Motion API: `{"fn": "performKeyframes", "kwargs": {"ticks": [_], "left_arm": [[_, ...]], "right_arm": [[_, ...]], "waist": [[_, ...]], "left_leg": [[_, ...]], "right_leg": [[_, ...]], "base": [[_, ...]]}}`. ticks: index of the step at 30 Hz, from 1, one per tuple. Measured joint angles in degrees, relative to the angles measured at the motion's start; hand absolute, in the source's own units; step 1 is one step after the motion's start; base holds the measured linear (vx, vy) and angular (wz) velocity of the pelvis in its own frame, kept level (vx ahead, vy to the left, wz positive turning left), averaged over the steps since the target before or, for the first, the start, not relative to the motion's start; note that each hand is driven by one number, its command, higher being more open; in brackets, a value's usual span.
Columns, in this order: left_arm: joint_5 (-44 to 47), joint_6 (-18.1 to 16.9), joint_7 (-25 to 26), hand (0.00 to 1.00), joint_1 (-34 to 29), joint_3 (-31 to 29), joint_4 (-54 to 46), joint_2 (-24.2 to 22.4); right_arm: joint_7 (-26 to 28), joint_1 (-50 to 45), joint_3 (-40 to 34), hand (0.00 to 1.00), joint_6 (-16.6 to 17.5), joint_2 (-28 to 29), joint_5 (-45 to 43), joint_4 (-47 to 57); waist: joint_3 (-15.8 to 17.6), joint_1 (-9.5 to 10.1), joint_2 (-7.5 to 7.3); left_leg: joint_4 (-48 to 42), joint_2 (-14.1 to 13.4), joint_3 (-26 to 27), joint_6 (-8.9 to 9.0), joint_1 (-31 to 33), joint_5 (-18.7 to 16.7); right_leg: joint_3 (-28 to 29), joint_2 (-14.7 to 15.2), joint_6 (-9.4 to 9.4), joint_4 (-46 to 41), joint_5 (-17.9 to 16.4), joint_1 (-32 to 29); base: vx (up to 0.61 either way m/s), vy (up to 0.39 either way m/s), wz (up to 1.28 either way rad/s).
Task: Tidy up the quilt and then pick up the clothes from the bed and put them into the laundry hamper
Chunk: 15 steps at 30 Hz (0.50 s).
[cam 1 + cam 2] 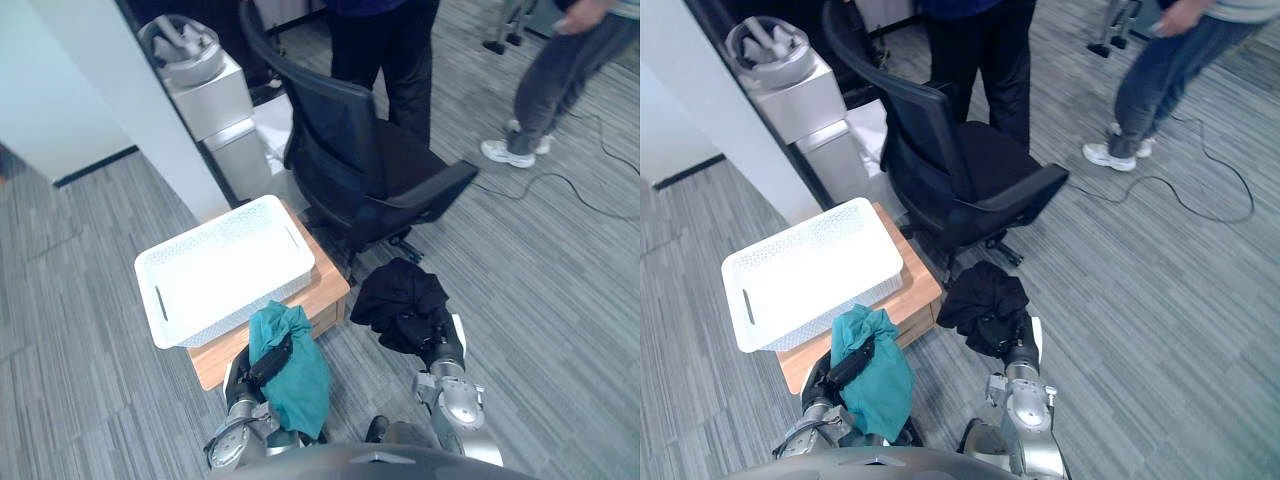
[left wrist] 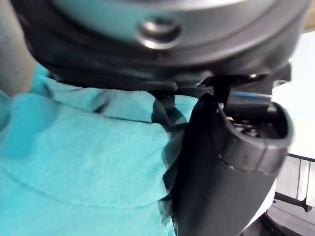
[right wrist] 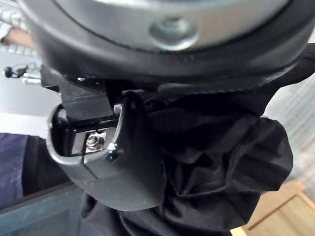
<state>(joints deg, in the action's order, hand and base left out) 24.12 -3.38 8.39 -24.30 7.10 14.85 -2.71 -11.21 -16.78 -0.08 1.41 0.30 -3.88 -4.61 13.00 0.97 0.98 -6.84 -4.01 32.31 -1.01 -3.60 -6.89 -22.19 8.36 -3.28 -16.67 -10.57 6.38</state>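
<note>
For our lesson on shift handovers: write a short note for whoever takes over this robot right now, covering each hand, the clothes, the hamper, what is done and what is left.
Left hand: shut on the teal garment, held just short of the white hamper.
Right hand: shut on the black garment, held to the right of the hamper, near the office chair.
The white hamper sits on the low wooden stand, with nothing in it yet.
Done: both garments picked up.
Left: drop both into the hamper. Whether the quilt is tidied cannot be told from here.
</note>
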Motion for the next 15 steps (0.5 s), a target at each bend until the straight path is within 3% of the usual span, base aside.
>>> {"fn": "performKeyframes", "kwargs": {"ticks": [2, 3, 4, 6, 8, 9, 10, 12, 15], "left_arm": [[-0.7, 0.89, -1.48, 0.0, -0.45, 1.92, 0.37, 1.97], [-1.21, 0.97, -1.65, 0.0, -0.46, 2.18, 0.39, 2.67], [-3.06, 0.99, -1.79, 0.0, -0.19, 1.82, 0.4, 4.16], [-4.36, 0.93, -1.75, 0.0, 0.53, 0.53, 0.56, 4.56], [-4.37, 0.54, -1.81, 0.0, 1.68, 0.48, 2.33, 5.13], [-4.35, -0.11, -2.04, 0.0, 1.29, 0.54, 2.75, 5.82], [-4.27, -0.04, -2.51, 0.0, 2.77, 0.53, 5.78, 4.75], [-4.21, -0.01, -2.64, 0.0, 1.85, 0.9, 6.78, 2.91], [-2.12, -0.04, -3.67, 0.0, 1.97, 1.16, 7.28, 1.25]], "right_arm": [[-0.01, 0.0, -1.37, 0.0, 0.05, 0.19, -1.63, 4.11], [-0.02, -0.08, -1.51, 0.0, 0.07, 0.5, -1.69, 5.34], [0.52, -0.01, -0.68, 0.0, 0.35, 0.52, -1.61, 9.25], [1.36, 0.71, -0.17, 0.0, 1.42, 0.19, -1.6, 13.43], [0.88, 2.09, 1.06, 0.0, 2.99, -0.5, -1.58, 16.71], [1.01, 1.9, 1.56, 0.0, 4.02, -0.43, -2.09, 17.62], [1.0, 1.93, 1.56, 0.0, 5.02, -2.39, -2.33, 17.98], [1.13, 1.65, 4.65, 0.0, 5.2, -6.42, -3.32, 18.83], [1.1, 1.61, 7.01, 0.0, 5.08, -8.2, -3.34, 19.11]], "waist": [[-0.21, -1.97, -0.61], [-0.53, -2.89, -1.08], [-0.92, -3.54, -1.7], [-1.27, -3.59, -2.32], [-1.48, -3.77, -2.72], [-2.18, -4.51, -4.87], [-1.18, -4.37, -2.3], [-1.64, -4.71, -0.76], [-1.63, -4.66, -0.82]], "left_leg": [[1.56, 0.95, -4.86, -0.07, -4.08, 0.02], [1.54, 0.98, -6.4, -0.08, -4.44, 0.01], [1.59, 0.48, -9.0, -0.08, -4.87, 0.01], [1.6, -0.09, -11.0, -0.07, -4.83, 0.01], [1.01, -0.91, -12.87, 0.97, -4.43, -0.39], [-0.46, -0.21, -13.37, 4.05, -3.64, -2.01], [-1.1, -2.39, -14.3, 7.11, -3.83, -3.98], [-0.92, -4.22, -13.45, 7.27, -4.08, -3.09], [0.36, -4.78, -12.49, 7.6, -4.78, -2.54]], "right_leg": [[1.46, 4.16, 0.73, -22.93, 0.68, -6.24], [2.69, 4.65, 1.62, -26.97, -0.46, -8.25], [7.43, 4.05, 2.0, -30.35, -3.71, -12.57], [11.88, 2.91, 2.63, -27.66, -4.47, -16.58], [18.22, 1.17, 1.73, -16.38, -3.44, -18.67], [23.45, 1.48, -0.69, -3.72, 4.31, -17.68], [23.45, 0.03, -3.61, -3.62, 3.3, -16.42], [23.03, -1.88, -2.86, -1.25, 4.02, -15.1], [22.82, -2.86, -2.64, -0.4, 4.83, -14.75]], "base": [[0.37, 0.008, 1.07], [0.33, -0.128, 1.21], [0.23, -0.16, 0.85], [0.23, -0.278, 0.72], [0.18, -0.332, 0.7], [0.17, -0.331, 0.61], [0.22, -0.328, 0.5], [0.18, -0.209, -0.04], [0.02, -0.084, -0.09]]}}
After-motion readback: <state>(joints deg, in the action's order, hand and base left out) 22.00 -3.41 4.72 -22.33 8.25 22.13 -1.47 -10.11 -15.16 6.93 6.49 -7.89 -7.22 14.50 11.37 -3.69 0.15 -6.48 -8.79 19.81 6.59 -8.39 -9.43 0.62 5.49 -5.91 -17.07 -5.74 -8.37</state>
